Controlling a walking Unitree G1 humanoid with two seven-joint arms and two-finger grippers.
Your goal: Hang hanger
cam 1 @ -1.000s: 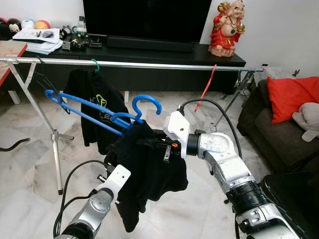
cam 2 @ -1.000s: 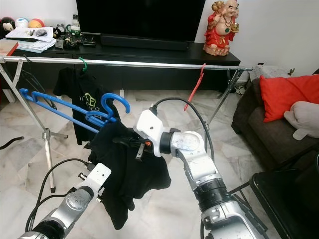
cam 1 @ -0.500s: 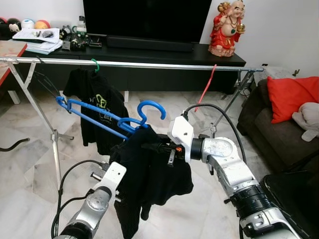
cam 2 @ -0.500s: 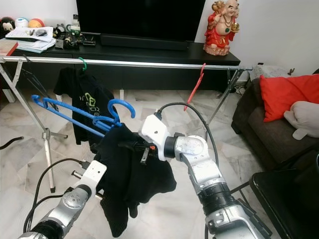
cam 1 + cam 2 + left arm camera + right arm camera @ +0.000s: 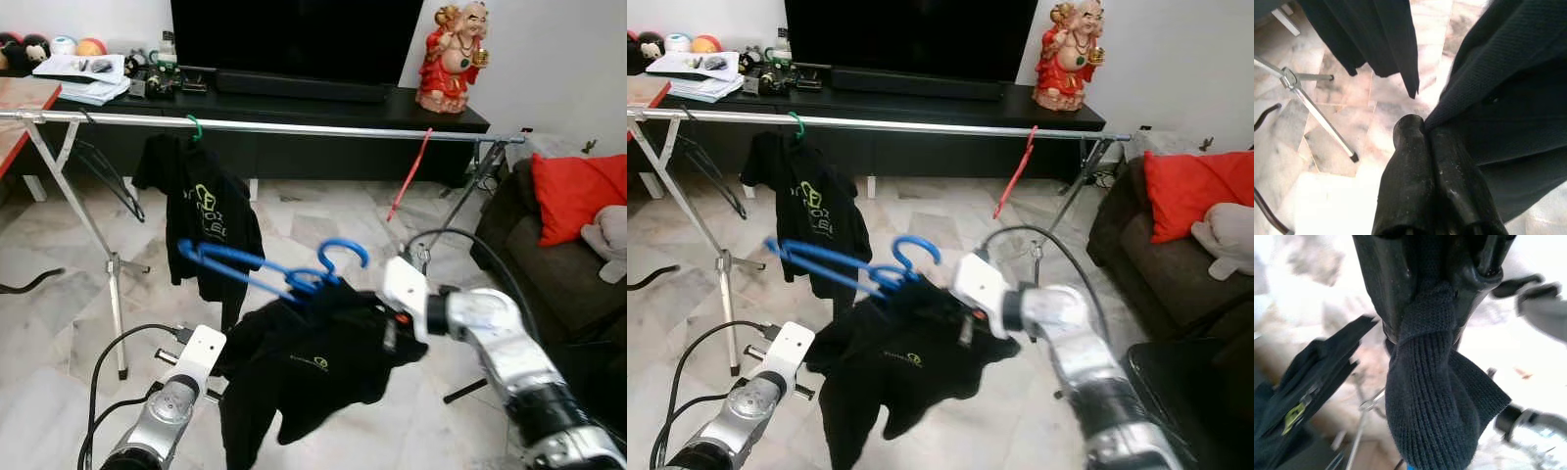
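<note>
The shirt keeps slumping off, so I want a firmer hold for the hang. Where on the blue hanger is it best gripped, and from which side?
Probably the neck of the blue hanger, just under its hook. The hook curls upward and stands free of the black shirt, so it must stay bare to catch the rail. Come from the robot's right, where the right end effector already pinches the collar; the long bars jut out left.

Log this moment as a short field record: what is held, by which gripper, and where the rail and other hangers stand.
held item: black shirt on a blue hanger
right gripper: shut on the shirt's knitted collar, by the hanger's hook
left gripper: shut on the shirt's edge, lower down
rail: silver clothes rail beyond the grippers; blue hanger not yet on it
on rail: another black shirt on a green hanger, and a bare red hanger
</note>
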